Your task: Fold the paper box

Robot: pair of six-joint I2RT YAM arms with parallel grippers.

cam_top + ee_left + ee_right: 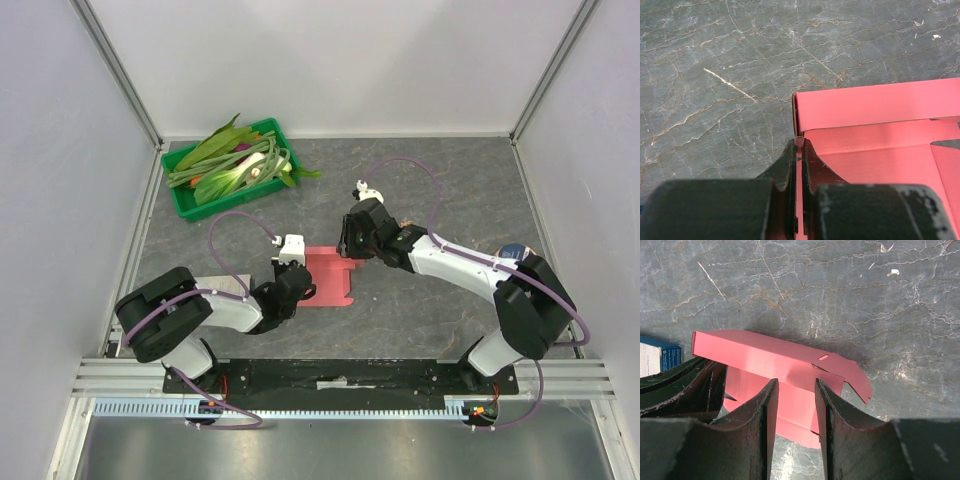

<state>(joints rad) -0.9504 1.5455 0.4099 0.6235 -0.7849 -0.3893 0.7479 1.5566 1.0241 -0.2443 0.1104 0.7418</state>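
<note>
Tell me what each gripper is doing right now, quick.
Left gripper: closed, pinching the edge of the paper box.
Right gripper: open, jaws apart over the paper box, gripping nothing.

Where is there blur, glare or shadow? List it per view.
Top external: even light, a bright glare patch on the vegetables in the green tray. Left wrist: left gripper blurred up close, paper box sharp. Right wrist: right gripper soft, box shadow dark on the table.
</note>
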